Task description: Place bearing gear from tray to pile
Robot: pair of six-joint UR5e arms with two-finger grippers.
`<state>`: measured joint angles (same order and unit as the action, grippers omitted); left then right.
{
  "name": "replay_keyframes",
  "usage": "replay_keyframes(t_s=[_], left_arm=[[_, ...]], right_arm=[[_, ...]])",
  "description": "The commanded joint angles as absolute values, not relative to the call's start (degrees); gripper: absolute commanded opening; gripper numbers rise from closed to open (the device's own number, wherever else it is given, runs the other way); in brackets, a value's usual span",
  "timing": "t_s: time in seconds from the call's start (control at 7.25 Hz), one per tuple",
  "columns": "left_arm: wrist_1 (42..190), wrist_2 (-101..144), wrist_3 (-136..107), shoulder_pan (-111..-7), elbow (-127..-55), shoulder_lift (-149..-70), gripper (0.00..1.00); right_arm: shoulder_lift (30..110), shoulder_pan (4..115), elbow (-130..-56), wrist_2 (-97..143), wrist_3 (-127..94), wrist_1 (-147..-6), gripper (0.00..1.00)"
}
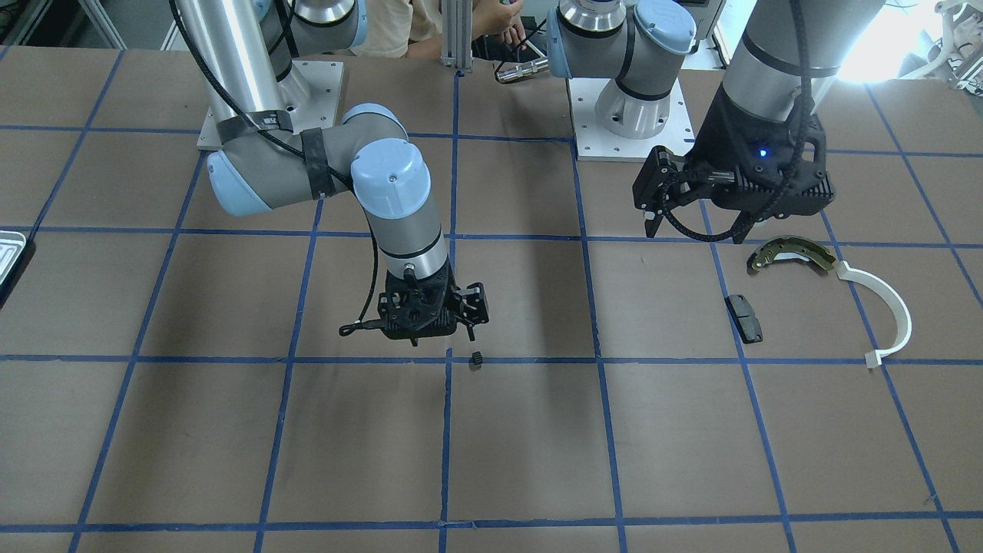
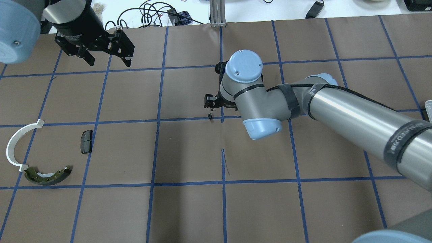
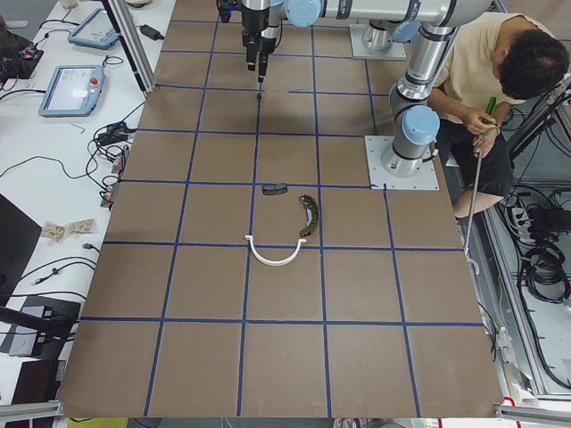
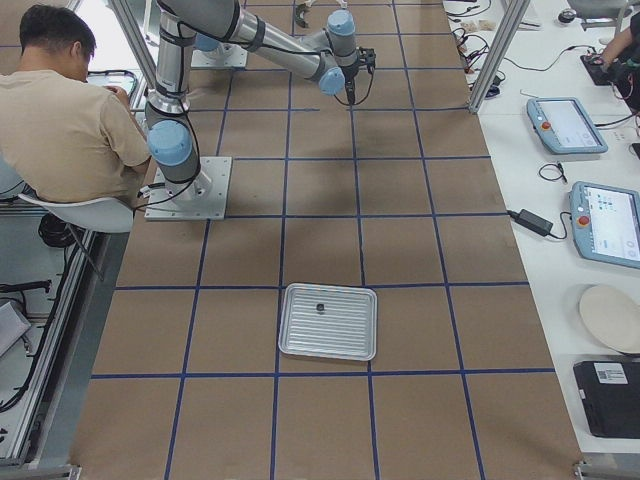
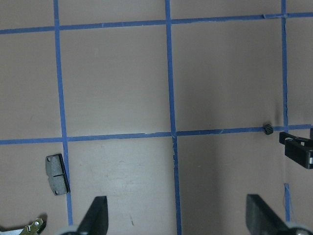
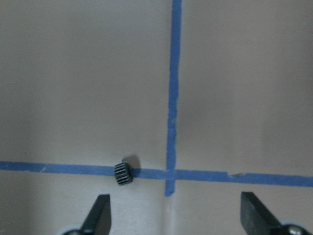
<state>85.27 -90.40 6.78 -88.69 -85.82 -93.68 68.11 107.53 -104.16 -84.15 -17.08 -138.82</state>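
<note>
The bearing gear (image 1: 476, 361), a small black toothed part, lies on a blue tape line mid-table; it also shows in the overhead view (image 2: 210, 116) and the right wrist view (image 6: 123, 174). My right gripper (image 6: 178, 213) is open and empty, hovering just above and beside the gear (image 1: 465, 330). My left gripper (image 2: 108, 61) is open and empty, well apart from it. The pile holds an olive-brass brake shoe (image 1: 791, 253), a white plastic arc (image 1: 891, 307) and a black pad (image 1: 744, 318). The silvery tray (image 4: 300, 345) sits at the robot's right end of the table.
A small dark part (image 4: 319, 306) lies in the tray. The tray's edge also shows in the front-facing view (image 1: 9, 253). An operator (image 4: 70, 110) sits behind the arm bases. Blue tape lines grid the brown table.
</note>
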Motion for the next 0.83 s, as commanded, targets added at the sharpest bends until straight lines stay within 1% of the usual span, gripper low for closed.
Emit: replay_keyframes(t_s=[0.0, 0.28, 0.41, 0.69], left_arm=[[84.7, -89.9, 1.7, -91.1, -86.0, -95.9, 1.0], [82.5, -89.9, -7.2, -96.0, -86.1, -100.3, 1.0], [79.7, -90.0, -13.0, -99.4, -86.2, -103.1, 1.0], [69.9, -90.0, -24.5, -103.3, -88.1, -110.5, 1.0]], right_arm=[[77.0, 96.9, -102.7, -84.5, 1.1, -120.9, 1.0], [84.2, 83.4, -102.7, -87.3, 19.9, -109.3, 1.0], [87.0, 75.1, -102.7, -90.3, 28.2, -107.2, 1.0], [88.2, 58.0, -102.7, -90.8, 42.2, -107.7, 1.0]])
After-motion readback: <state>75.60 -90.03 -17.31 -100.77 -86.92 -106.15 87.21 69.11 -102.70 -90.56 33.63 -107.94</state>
